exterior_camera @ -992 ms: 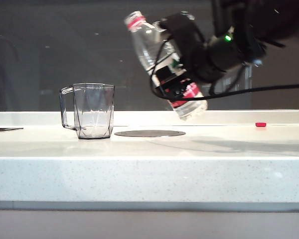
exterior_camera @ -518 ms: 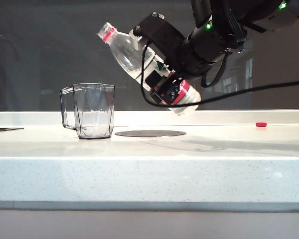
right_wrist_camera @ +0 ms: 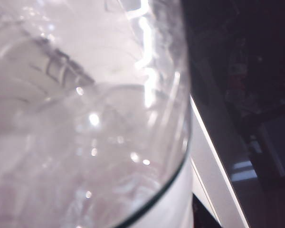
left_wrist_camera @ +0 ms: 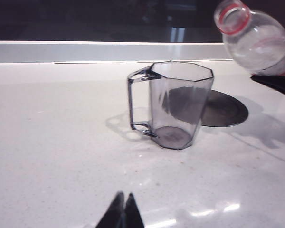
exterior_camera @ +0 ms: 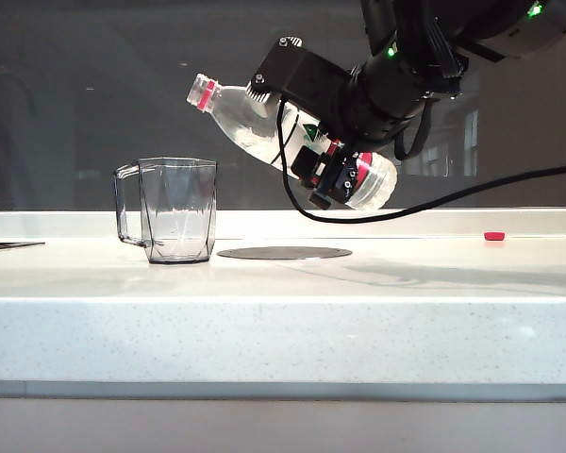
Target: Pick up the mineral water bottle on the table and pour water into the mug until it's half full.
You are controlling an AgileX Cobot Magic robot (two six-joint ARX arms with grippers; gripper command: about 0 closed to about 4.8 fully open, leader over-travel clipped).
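The mineral water bottle [exterior_camera: 250, 123] hangs tilted almost level above the table [exterior_camera: 283, 330], with my right gripper [exterior_camera: 332, 168] shut on its labelled body. Its uncapped mouth with the red neck ring [left_wrist_camera: 233, 16] points toward the mug and sits above and just right of the rim. The clear faceted mug [exterior_camera: 177, 209] stands upright with its handle on the far side from the bottle, and it looks empty [left_wrist_camera: 178, 104]. I cannot make out the water inside the bottle. The bottle's clear wall [right_wrist_camera: 85, 118] fills the right wrist view. My left gripper [left_wrist_camera: 123, 209] is shut, low over the table short of the mug.
A flat dark round disc [exterior_camera: 283, 252] is set in the table just right of the mug. A small red cap [exterior_camera: 493, 236] lies at the far right. A raised white ledge [exterior_camera: 75, 224] runs along the back. A black cable [exterior_camera: 472, 189] hangs from the right arm.
The right arm has carried the bottle left toward the mug and rolled it from steeply tilted to nearly level. The mouth is now lower and near the mug's rim.
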